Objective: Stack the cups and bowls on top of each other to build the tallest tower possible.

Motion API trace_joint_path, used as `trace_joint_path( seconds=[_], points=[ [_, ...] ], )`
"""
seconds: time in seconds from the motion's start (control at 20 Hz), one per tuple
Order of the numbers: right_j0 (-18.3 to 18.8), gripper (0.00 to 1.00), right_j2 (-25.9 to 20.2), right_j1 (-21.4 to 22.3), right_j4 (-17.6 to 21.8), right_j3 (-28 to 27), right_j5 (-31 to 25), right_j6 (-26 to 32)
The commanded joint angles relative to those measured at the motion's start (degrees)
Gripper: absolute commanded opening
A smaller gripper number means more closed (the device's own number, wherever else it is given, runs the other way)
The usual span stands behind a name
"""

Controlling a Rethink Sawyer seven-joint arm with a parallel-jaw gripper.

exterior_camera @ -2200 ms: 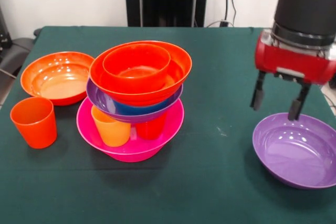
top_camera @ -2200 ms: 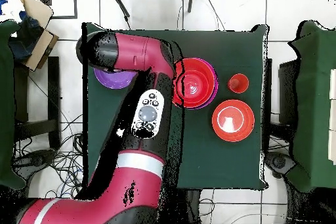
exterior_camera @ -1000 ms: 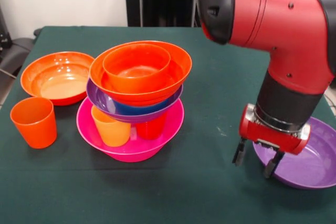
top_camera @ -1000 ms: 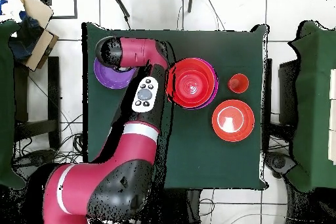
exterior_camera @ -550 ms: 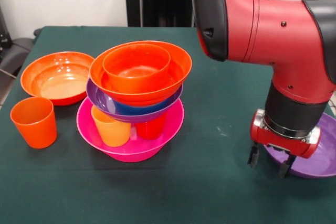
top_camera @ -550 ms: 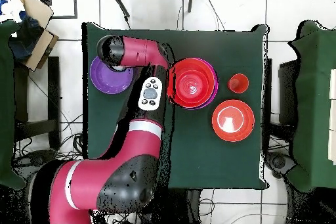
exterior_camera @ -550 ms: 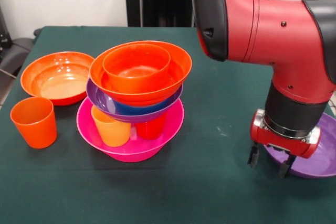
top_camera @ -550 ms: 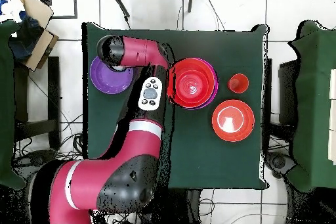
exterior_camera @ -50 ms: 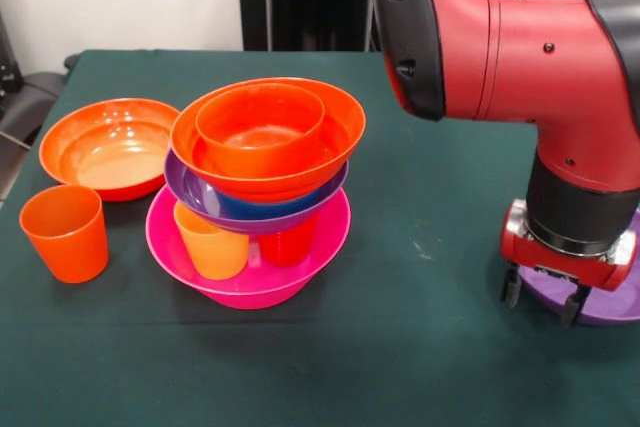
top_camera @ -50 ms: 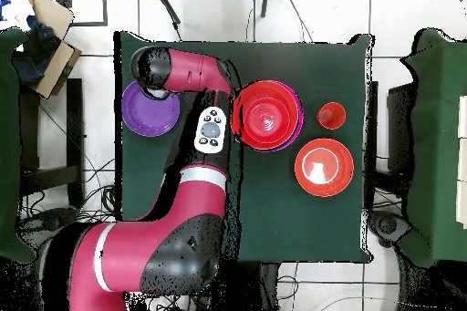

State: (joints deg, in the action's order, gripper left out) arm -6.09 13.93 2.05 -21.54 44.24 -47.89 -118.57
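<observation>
The hand (exterior_camera @ -50 ms: 544, 302) stands open, holding nothing, just outside the near rim of the purple bowl (exterior_camera @ -50 ms: 612, 299); this light, slippery bowl seems best pinched there.

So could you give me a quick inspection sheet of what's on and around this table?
Surface: green table.
Job's things: tower on a pink bowl holding two cups; loose orange bowl, orange cup, purple bowl at the table's edge.
Clutter: nothing seen.
Grippers: gripper open, low at the purple bowl's rim.
Cables: cables on the floor.
Surroundings: cardboard box, tiled floor.
</observation>
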Motion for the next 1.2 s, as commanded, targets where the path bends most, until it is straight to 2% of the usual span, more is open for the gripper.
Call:
trace_joint_path(
  seconds=[0.05, 0.25, 0.55, 0.65, 0.75, 1.05, 1.2],
  points=[
    [0.52, 1.0, -4.46, 1.86, 2.95, 1.13, -6.65, 0.5],
    [0.66, 1.0, -2.95, 2.04, 3.97, -1.41, -9.44, 1.07],
    [2.07, 1.0, 0.44, 0.56, 6.37, -9.28, -14.51, 4.44],
    [2.25, 1.0, 0.53, 0.87, 6.94, -9.44, -15.28, 4.9],
    [2.17, 1.0, -0.17, 1.83, 7.35, -7.31, -14.42, 5.22],
    [1.0, 1.0, -2.23, 4.88, 8.43, 3.6, -5.13, 3.45],
    [0.78, 1.0, -2.83, 5.86, 8.96, 6.76, -3.15, 3.25]
  ],
)
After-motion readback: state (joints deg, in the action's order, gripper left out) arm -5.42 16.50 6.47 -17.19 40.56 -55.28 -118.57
